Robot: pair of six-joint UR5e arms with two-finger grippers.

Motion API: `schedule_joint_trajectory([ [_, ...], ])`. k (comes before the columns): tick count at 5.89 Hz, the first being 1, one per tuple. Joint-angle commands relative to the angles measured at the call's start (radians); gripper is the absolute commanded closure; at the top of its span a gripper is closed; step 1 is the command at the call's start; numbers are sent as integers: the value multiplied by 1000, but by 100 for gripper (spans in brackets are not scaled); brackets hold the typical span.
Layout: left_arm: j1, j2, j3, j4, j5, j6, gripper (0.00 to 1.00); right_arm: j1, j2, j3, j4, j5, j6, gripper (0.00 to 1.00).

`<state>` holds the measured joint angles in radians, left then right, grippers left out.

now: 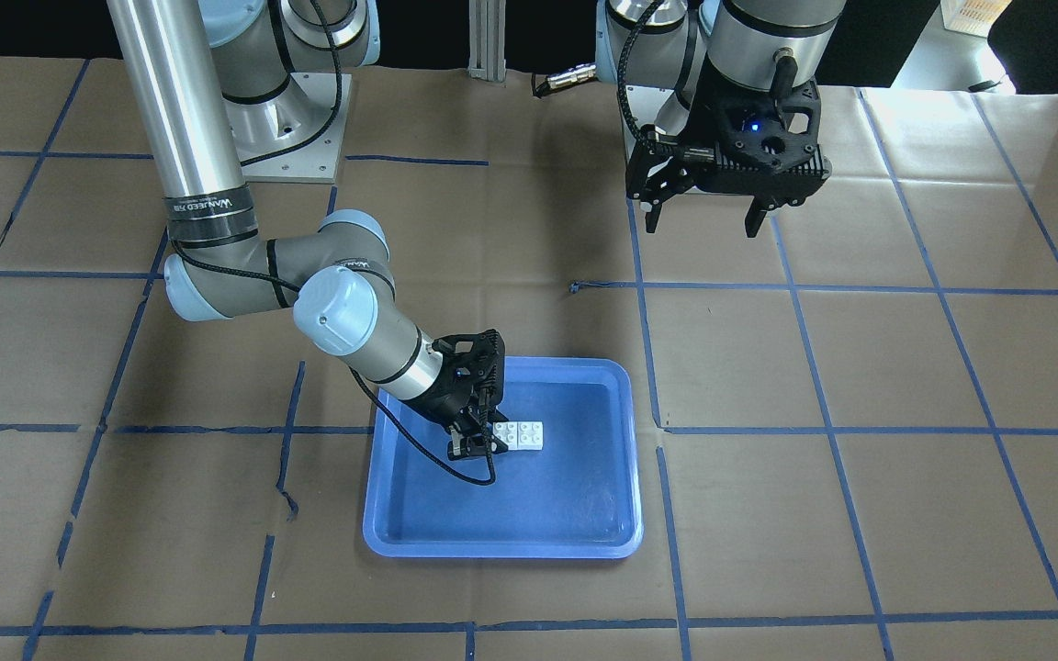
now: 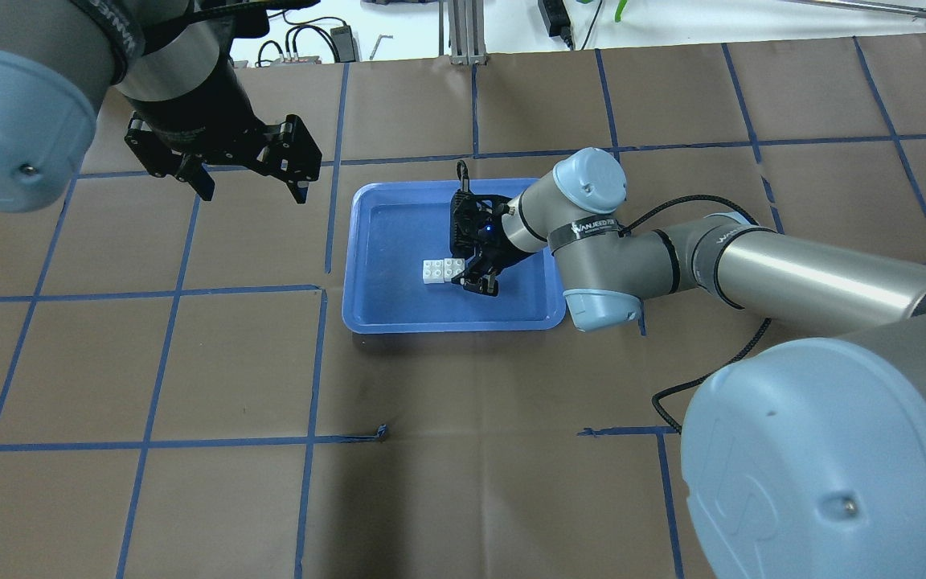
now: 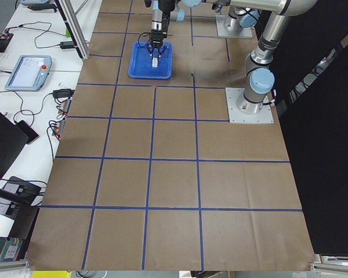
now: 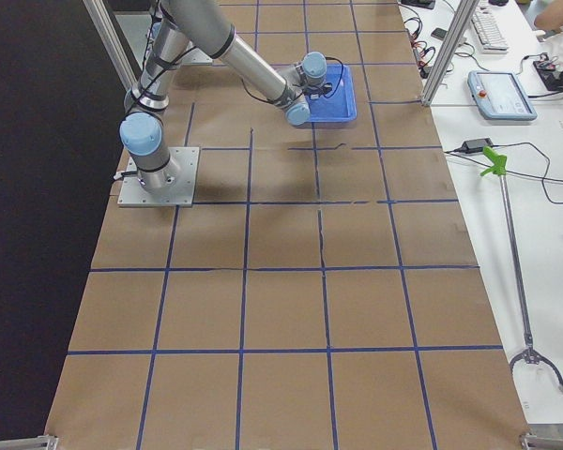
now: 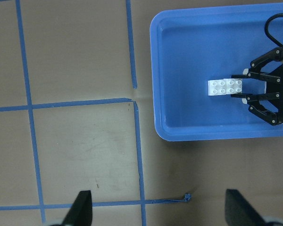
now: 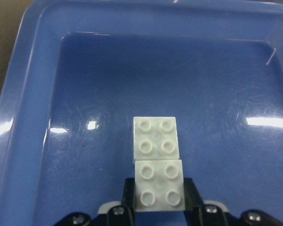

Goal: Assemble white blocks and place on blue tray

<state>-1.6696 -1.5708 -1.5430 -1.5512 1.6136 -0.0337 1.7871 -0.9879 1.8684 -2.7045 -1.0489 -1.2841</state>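
Right wrist-mounted: white blocks [image 6: 158,165] are both on the floor of the blue tray [image 6: 33,117], studs up, butted edge to edge in a line, roughly mid-tray. They aren't stacked one on the other. Can't tell if they're actually locked or only touching.

Right gripper [image 5: 237,86] is down inside the tray, fingers either side of the brick nearest its wrist and pinching it at the side walls. The far brick is free and only touches its neighbour.

Left gripper [image 2: 252,193] hangs above the paper-covered table [image 2: 190,362], well apart from the tray, jaws spread and empty.

Step, my read: this is the tail end of place-in-tray, assuming the side-by-side pair counts as assembled. The blocks are where the task wants them, but the right arm hasn't let go.

Next move:
- Open the right fingers just enough to clear the brick, then lift straight up. Any sideways pull drags the brick and splits the pair.
- If a real stud-on-stud joint is wanted, lift the held brick, line it up over the far one and press straight down.
- The tray floor looks slick and the bricks are light, so the lower one may skate unless the left gripper comes in to brace it.
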Motion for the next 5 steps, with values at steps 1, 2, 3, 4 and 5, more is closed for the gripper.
schedule_joint_trajectory([
  [1,1,-6,3,0,0,0,0,0,0,0,0,1,0,66],
  [2,1,-5,3,0,2,0,0,0,0,0,0,3,0,61],
  [3,1,-3,1,0,2,0,0,0,0,0,0,4,0,61],
  [4,1,-3,1,0,2,0,0,0,0,0,0,4,0,60],
  [5,1,-3,1,0,0,0,0,0,0,0,0,4,0,58],
])
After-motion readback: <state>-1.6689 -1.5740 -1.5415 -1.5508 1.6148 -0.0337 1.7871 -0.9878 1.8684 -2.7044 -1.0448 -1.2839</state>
